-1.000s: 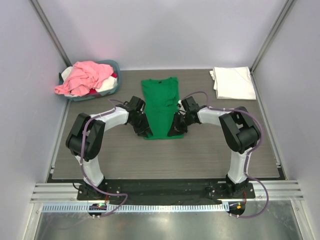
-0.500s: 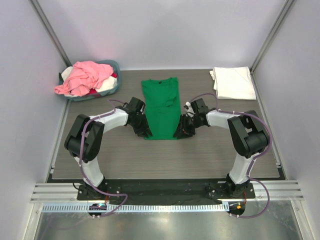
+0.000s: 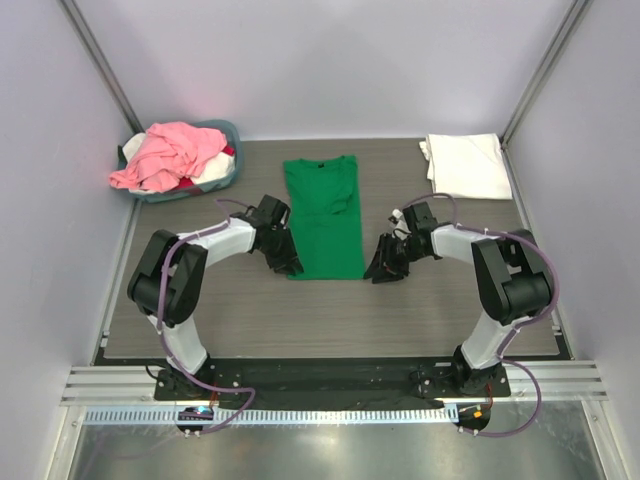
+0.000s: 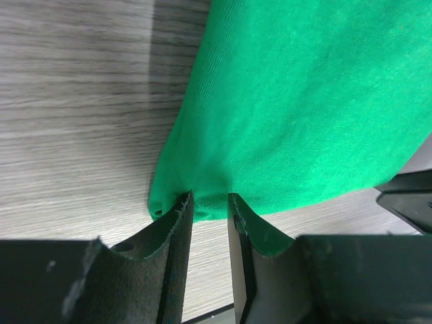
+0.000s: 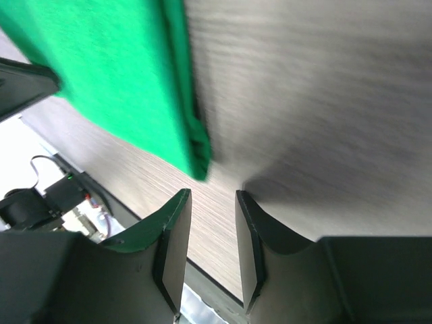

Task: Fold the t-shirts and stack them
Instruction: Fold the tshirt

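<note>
Two grippers flank the near hem of the green t-shirt [image 3: 322,215], a long folded strip in the middle of the table [image 3: 250,320], with bare wood on both sides and toward the arms. The left gripper [image 3: 289,263] has its jaws narrowly parted at the near-left corner, the hem seemingly just reaching between its fingertips [image 4: 182,206]. The right gripper [image 3: 384,270] sits on wood just beside the near-right corner, jaws apart and empty.

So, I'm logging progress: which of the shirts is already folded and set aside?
The white t-shirt, far right, a neat flat rectangle. The green t-shirt lies stretched long in the middle; the pink one is crumpled in the basket.
</note>
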Robot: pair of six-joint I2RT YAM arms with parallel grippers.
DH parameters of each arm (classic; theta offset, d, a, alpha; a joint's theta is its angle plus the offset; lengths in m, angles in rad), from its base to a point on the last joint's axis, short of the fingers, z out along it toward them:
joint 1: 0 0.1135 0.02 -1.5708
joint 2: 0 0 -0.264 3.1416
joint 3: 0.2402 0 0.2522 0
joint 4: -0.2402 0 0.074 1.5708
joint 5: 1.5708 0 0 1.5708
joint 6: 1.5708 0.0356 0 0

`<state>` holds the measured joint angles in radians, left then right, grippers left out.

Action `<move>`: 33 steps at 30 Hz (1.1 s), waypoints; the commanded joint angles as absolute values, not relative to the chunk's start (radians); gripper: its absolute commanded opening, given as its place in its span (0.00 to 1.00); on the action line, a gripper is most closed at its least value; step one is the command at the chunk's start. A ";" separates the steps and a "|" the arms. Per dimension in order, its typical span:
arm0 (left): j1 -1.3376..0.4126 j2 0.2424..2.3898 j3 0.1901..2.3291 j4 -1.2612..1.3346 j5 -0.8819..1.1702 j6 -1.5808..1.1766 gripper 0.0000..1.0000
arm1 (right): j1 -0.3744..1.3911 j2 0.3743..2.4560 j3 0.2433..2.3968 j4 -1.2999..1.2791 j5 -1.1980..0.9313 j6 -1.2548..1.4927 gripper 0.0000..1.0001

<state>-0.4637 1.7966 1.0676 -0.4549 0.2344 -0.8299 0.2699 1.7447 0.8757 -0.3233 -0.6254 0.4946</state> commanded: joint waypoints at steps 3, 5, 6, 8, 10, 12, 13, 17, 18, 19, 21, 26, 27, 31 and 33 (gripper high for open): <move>-0.460 1.769 1.017 -0.584 0.100 -0.792 0.30 | 0.264 1.638 0.838 -0.383 -0.520 0.497 0.40; -0.462 1.741 1.025 -0.600 0.112 -0.799 0.38 | 0.265 1.599 0.831 -0.385 -0.522 0.508 0.40; -0.462 1.711 1.028 -0.604 0.120 -0.802 0.41 | 0.265 1.588 0.828 -0.387 -0.525 0.518 0.40; -0.466 1.674 1.045 -0.629 0.126 -0.810 0.52 | 0.265 1.562 0.819 -0.388 -0.534 0.528 0.41; -0.468 1.622 1.067 -0.655 0.126 -0.815 0.55 | 0.270 1.546 0.808 -0.387 -0.538 0.540 0.41; -0.468 1.594 1.091 -0.689 0.106 -0.812 0.56 | 0.278 1.539 0.802 -0.382 -0.540 0.549 0.41; -0.466 1.573 1.100 -0.724 0.075 -0.808 0.56 | 0.282 1.536 0.795 -0.370 -0.540 0.563 0.41; -0.465 1.525 1.097 -0.753 0.012 -0.801 0.55 | 0.316 1.539 0.776 -0.321 -0.543 0.606 0.41; -0.465 1.519 1.085 -0.747 0.009 -0.801 0.54 | 0.330 1.549 0.772 -0.308 -0.543 0.615 0.41; -0.466 1.511 1.072 -0.726 0.009 -0.801 0.54 | 0.337 1.555 0.764 -0.281 -0.545 0.626 0.41; -0.465 1.508 1.031 -0.694 0.017 -0.801 0.53 | 0.363 1.581 0.762 -0.258 -0.546 0.646 0.41; -0.463 1.509 0.965 -0.632 0.031 -0.808 0.50 | 0.414 1.640 0.795 -0.232 -0.529 0.653 0.42; -0.463 1.508 0.956 -0.611 0.032 -0.808 0.50 | 0.419 1.650 0.798 -0.229 -0.528 0.658 0.42; -0.454 1.509 0.930 -0.583 0.035 -0.808 0.50 | 0.431 1.703 0.822 -0.210 -0.522 0.666 0.42; -0.451 1.508 0.922 -0.566 0.035 -0.808 0.50 | 0.434 1.716 0.836 -0.207 -0.520 0.669 0.42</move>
<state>-0.4603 1.5211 0.9260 -0.6338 0.0452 -0.8185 0.4267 1.6859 0.8055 -0.2401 -0.5591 0.6598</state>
